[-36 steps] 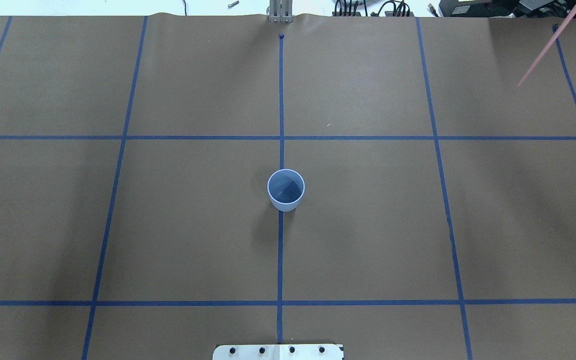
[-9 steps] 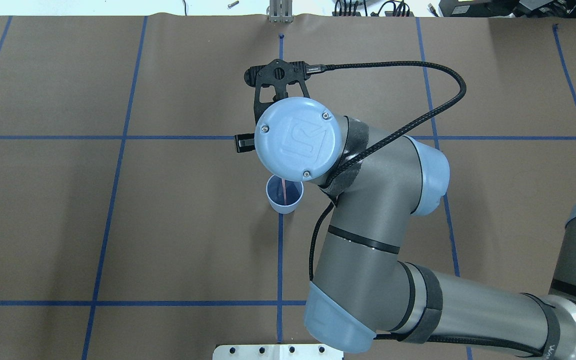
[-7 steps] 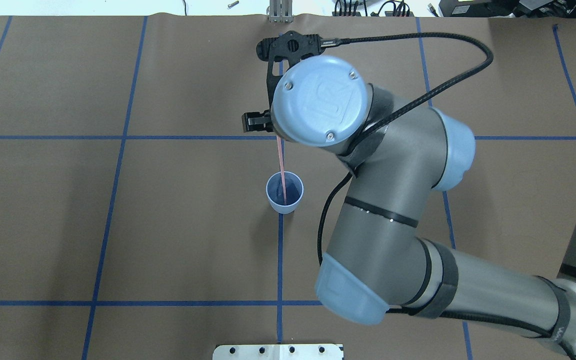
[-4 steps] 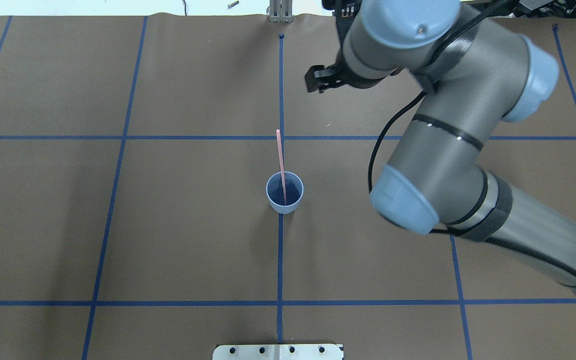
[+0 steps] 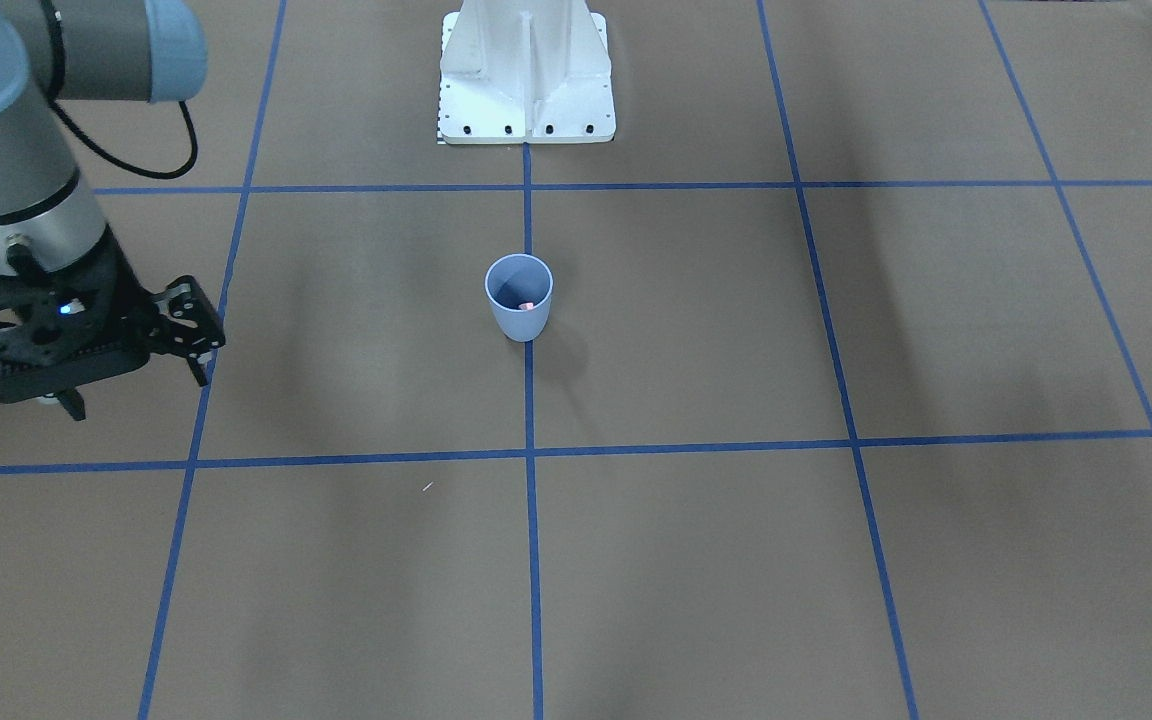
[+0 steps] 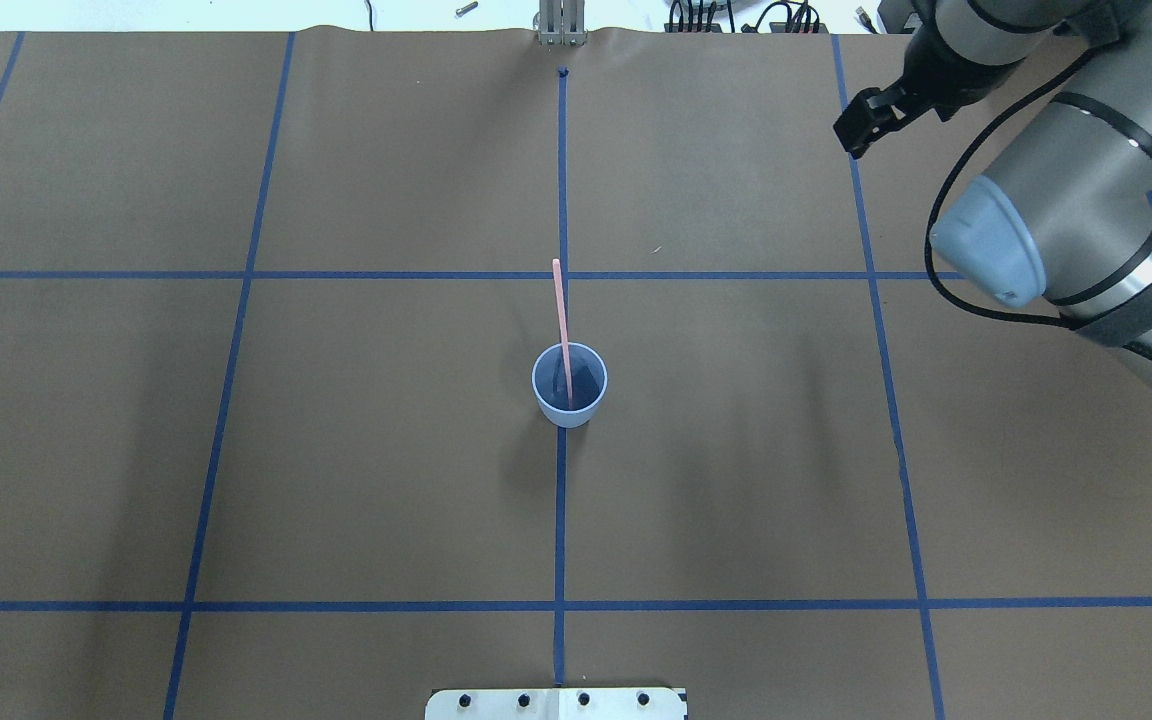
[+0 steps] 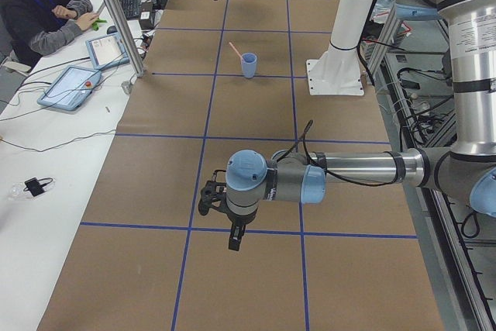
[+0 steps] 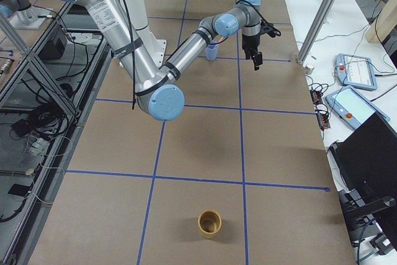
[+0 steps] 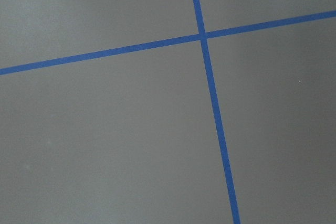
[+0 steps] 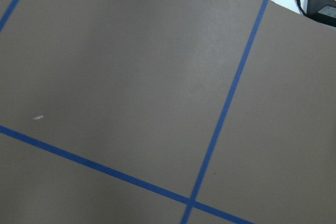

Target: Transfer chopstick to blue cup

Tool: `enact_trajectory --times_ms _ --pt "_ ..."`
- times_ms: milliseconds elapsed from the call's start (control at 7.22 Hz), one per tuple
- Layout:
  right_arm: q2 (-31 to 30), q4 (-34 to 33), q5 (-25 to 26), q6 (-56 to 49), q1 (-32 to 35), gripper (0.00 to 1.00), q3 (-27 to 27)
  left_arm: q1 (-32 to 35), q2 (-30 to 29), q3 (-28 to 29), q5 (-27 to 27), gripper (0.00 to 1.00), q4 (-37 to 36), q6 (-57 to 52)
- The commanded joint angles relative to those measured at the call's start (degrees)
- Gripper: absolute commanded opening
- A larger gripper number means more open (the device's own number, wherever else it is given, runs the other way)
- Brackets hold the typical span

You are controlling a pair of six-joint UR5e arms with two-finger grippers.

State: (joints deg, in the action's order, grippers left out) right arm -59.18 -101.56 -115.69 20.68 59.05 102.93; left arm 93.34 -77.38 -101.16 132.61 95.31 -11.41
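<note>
The blue cup [image 6: 569, 385] stands upright at the table's centre on the blue centre line, also in the front view [image 5: 519, 297] and the left view [image 7: 249, 65]. One pale pink chopstick [image 6: 561, 310] stands in it, leaning over the far rim; its tip shows inside the cup [image 5: 526, 304]. My right gripper [image 6: 868, 120] is open and empty at the far right, well away from the cup; it also shows in the front view [image 5: 141, 392]. My left gripper [image 7: 232, 234] shows only in the left view, low over the table near its left end; I cannot tell its state.
The robot's white pedestal [image 5: 526, 70] stands on the near side of the cup. A tan cup [image 8: 209, 223] stands at the table's right end. An operator [image 7: 35, 5] with tablets and a metal post [image 7: 116, 17] are along the far edge. Both wrist views show brown paper and blue tape, the right one also cables and a black box.
My right gripper let go of the chopstick in the cup, then rose and swung away to the far right. The chopstick stays leaning in the cup, which has not moved.
</note>
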Motion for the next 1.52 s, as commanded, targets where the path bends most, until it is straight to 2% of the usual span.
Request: enact_trajectory --times_ms 0,138,277,554,831,969,1246,1385 --pt "-9.1 0.0 -3.3 -13.4 5.9 1.00 -1.3 0.1 2.4 -0.7 -0.2 0.98 0.4 -8.2" --pt "-13.4 0.0 -5.1 -18.5 9.4 1.00 -1.1 0.1 2.8 -0.7 -0.1 0.98 0.1 -8.6" --pt "-18.6 1.3 -6.5 -18.8 12.2 1.00 0.5 0.0 2.8 0.3 0.4 0.98 0.2 -8.7" --pt "-30.7 10.1 -7.3 -18.4 15.2 1.00 2.6 0.0 2.7 -0.2 0.5 0.98 0.1 -8.7" --pt "-42.8 22.2 -7.4 -18.9 20.2 1.00 2.3 0.0 2.8 -0.1 0.5 0.98 0.2 -8.7" --pt "-47.3 26.0 -7.4 -18.9 21.8 1.00 1.9 0.0 2.7 -0.8 0.5 0.98 0.2 -8.7" --pt "-51.5 26.4 -7.6 -19.1 24.8 1.00 2.0 -0.1 2.7 -0.8 0.4 0.98 0.2 -8.6" --pt "-51.9 24.8 -9.4 -19.1 26.4 1.00 2.0 0.0 2.7 -0.7 0.2 0.98 0.2 -8.6"
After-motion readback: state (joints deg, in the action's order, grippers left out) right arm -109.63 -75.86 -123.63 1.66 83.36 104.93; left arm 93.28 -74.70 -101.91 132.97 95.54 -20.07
